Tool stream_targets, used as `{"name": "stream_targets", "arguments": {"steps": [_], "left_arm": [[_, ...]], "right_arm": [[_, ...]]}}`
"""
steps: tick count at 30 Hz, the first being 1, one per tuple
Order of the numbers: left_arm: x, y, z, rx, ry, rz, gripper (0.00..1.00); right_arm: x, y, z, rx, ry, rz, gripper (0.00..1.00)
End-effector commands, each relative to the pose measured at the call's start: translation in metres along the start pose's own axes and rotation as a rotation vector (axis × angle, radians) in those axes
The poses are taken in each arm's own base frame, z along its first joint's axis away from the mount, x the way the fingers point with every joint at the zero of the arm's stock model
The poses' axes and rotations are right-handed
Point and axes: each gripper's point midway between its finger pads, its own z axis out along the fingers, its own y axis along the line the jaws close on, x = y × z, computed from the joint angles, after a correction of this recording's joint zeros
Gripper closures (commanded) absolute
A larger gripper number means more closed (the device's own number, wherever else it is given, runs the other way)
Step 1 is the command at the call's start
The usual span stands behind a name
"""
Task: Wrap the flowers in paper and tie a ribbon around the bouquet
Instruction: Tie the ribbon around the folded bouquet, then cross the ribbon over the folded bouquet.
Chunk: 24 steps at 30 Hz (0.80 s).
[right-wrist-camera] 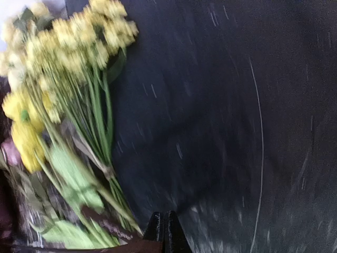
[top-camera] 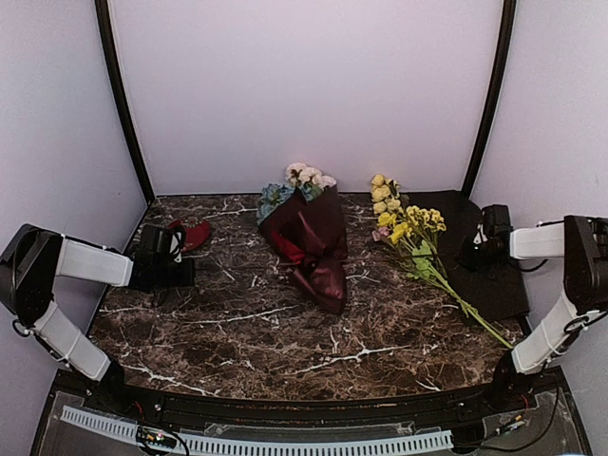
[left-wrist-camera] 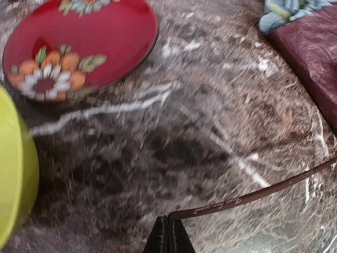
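A lab-style robot booth: plain pale walls (top-camera: pixel 304 85), black corner posts (top-camera: pixel 122 104), marbled tabletop (top-camera: pixel 285 347).

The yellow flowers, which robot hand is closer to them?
Right. The right gripper sits just beside the yellow flowers, over the dark sheet; the left gripper is across the table, beyond the bouquet.

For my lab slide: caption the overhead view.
Burgundy-wrapped bouquet lies on the marble table, yellow-blossomed stems partly on a dark sheet to its right, a red dish to its left.
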Motion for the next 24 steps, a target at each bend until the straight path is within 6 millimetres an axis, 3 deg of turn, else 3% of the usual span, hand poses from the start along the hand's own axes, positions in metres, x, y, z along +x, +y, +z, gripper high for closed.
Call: {"name": "stream_targets", "arguments": {"steps": [1, 9, 24], "left_arm": [[0.033, 0.069, -0.015, -0.217, 0.041, -0.253, 1.0], [0.042, 0.103, -0.038, -0.197, -0.008, -0.455, 1.0], [0.04, 0.113, -0.044, -0.195, -0.038, -0.504, 1.0]], "right_arm": [[-0.018, -0.025, -0.02, -0.05, -0.136, 0.199, 1.0], [-0.022, -0.073, -0.028, -0.016, -0.167, 0.299, 1.0], [-0.023, -0.073, -0.031, -0.025, -0.16, 0.268, 1.0]]}}
